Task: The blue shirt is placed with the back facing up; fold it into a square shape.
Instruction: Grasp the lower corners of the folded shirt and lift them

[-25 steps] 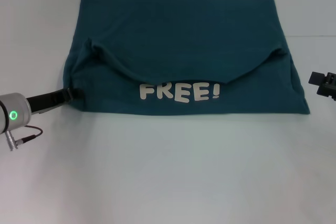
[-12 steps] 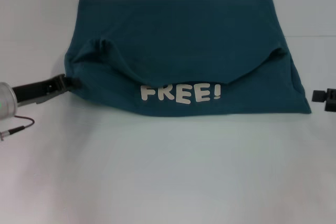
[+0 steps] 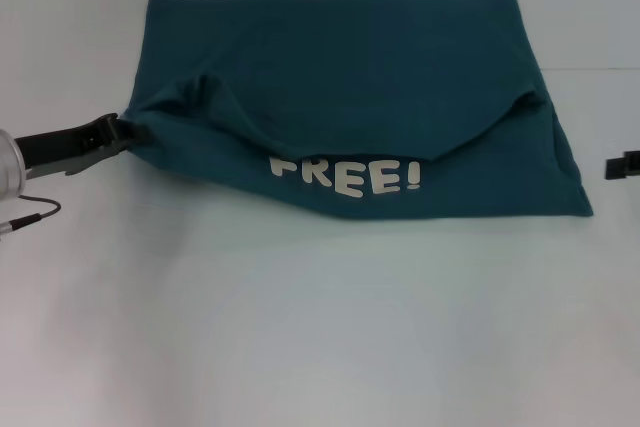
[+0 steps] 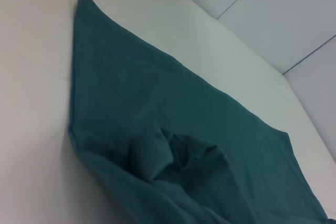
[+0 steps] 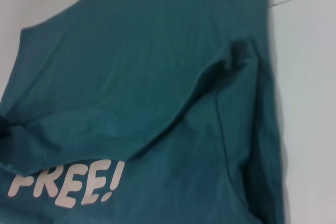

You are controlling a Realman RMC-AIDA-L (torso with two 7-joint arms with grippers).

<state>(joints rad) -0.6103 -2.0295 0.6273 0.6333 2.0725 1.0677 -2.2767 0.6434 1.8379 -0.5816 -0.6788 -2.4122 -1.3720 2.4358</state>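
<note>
Left pincer (image 3: 122,130) is clamped on the shirt (image 3: 350,67) at its near-left corner; cloth lies rightward. Right pincer's (image 3: 625,165) state: cannot tell.

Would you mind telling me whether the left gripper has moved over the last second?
Yes. The left gripper has moved away from the robot along the left edge of the blue shirt, dragging that corner toward the shirt's far edge.

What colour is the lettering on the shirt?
White "FREE!" lettering on the dark teal blue shirt; clearest in the head view.
</note>
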